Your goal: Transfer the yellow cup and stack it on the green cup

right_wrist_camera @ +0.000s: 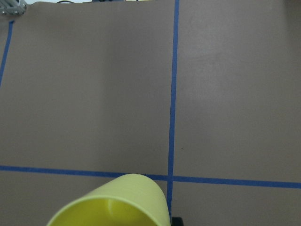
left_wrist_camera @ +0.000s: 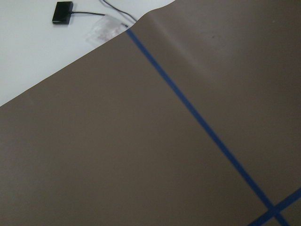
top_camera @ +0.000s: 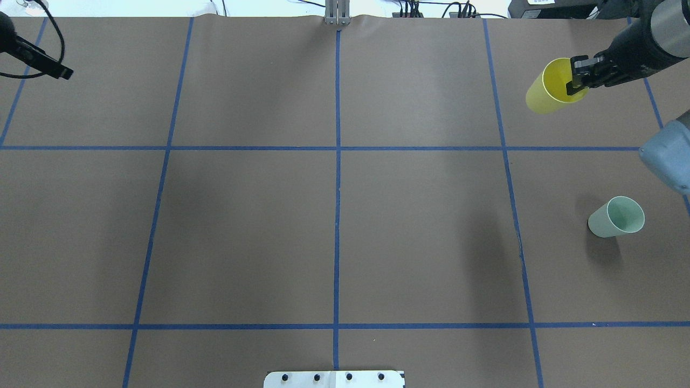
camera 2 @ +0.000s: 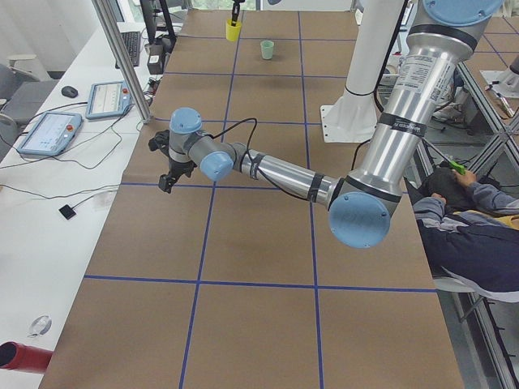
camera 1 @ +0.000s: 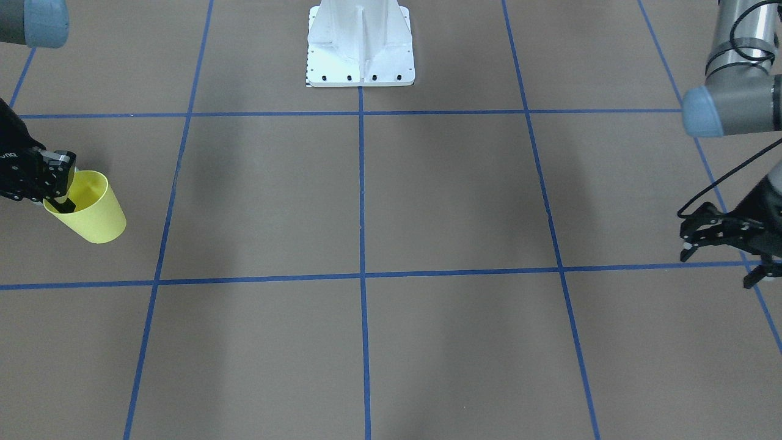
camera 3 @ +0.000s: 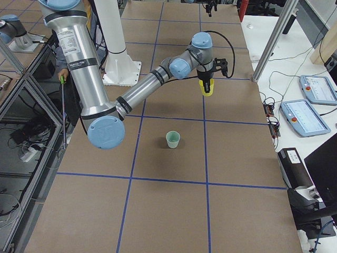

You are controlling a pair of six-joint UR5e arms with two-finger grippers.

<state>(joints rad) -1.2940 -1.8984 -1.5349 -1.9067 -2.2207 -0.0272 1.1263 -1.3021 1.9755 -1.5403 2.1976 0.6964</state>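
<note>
There are two cups, one yellow cup (top_camera: 551, 86) and one green cup (top_camera: 616, 217), two grippers, the left gripper (camera 1: 716, 267) and the right gripper (top_camera: 575, 82), one white pedestal (camera 1: 360, 46), one worktop (top_camera: 242, 226) and one seated person (camera 2: 469, 223).

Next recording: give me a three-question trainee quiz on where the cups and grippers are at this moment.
1. True or false: the yellow cup is already stacked on the green cup.
2. Which arm's gripper pinches the yellow cup's rim? A. left B. right C. neither
3. Fill in: the green cup stands ____ on the table, mouth up.
Key: 1 false, they are apart; 2 B, the right gripper; 3 upright.
</note>
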